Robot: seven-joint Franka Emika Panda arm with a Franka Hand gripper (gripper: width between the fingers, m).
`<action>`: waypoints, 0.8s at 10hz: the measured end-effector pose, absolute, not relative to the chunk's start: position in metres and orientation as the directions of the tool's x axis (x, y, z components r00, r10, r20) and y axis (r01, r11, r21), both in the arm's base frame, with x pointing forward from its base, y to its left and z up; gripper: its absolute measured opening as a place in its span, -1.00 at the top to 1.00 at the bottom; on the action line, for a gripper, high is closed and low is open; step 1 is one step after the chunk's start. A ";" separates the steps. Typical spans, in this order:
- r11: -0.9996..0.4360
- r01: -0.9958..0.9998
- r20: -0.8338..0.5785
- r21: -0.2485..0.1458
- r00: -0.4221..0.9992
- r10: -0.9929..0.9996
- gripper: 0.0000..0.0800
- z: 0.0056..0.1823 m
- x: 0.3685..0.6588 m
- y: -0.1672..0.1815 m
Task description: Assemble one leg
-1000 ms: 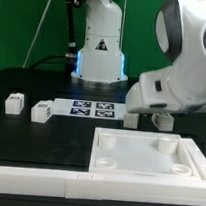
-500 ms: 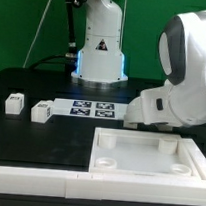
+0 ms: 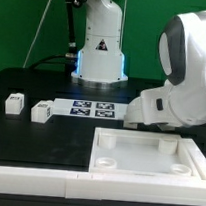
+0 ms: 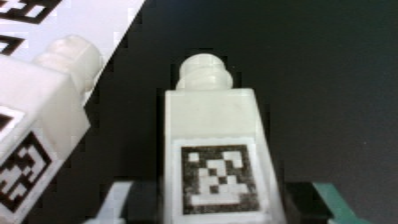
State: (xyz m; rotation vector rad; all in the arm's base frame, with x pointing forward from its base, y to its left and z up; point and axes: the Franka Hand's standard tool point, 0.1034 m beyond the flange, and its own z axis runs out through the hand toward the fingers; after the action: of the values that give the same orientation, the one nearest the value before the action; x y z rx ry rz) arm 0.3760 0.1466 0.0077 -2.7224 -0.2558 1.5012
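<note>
In the wrist view a white leg point(image 4: 214, 130) with a black-and-white tag lies on the black table, its rounded peg pointing away from me. My gripper point(image 4: 222, 208) has closed on its tagged end. A second white leg point(image 4: 39, 110) lies close beside it. In the exterior view my hand point(image 3: 156, 107) is down at the table behind the tray's far rim and hides both these legs and the fingers.
The large white tray-like panel point(image 3: 103, 141) with corner sockets fills the front. The marker board point(image 3: 90, 111) lies in the middle and also shows in the wrist view point(image 4: 27, 20). Two more small white legs point(image 3: 13, 104) point(image 3: 40, 110) sit at the exterior view's left.
Since a second ago the arm has turned and sunk lower toward the table behind the tray. It has been still over the last half second.
</note>
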 end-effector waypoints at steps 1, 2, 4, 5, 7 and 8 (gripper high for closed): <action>-0.986 0.132 -0.838 -0.098 0.523 0.154 0.27 0.008 0.376 0.147; -0.986 0.132 -0.838 -0.098 0.523 0.154 0.27 0.008 0.376 0.147; -0.986 0.134 -0.839 -0.097 0.522 0.153 0.27 0.016 0.380 0.146; -0.987 0.137 -0.844 -0.090 0.515 0.148 0.27 0.032 0.383 0.145; -0.986 0.141 -0.845 -0.084 0.514 0.146 0.27 0.060 0.394 0.142; -0.987 0.140 -0.846 -0.081 0.513 0.143 0.27 0.070 0.398 0.140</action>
State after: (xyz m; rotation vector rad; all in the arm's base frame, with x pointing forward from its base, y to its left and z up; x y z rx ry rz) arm 0.3983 0.1396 0.0695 -2.7301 -0.2548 1.5276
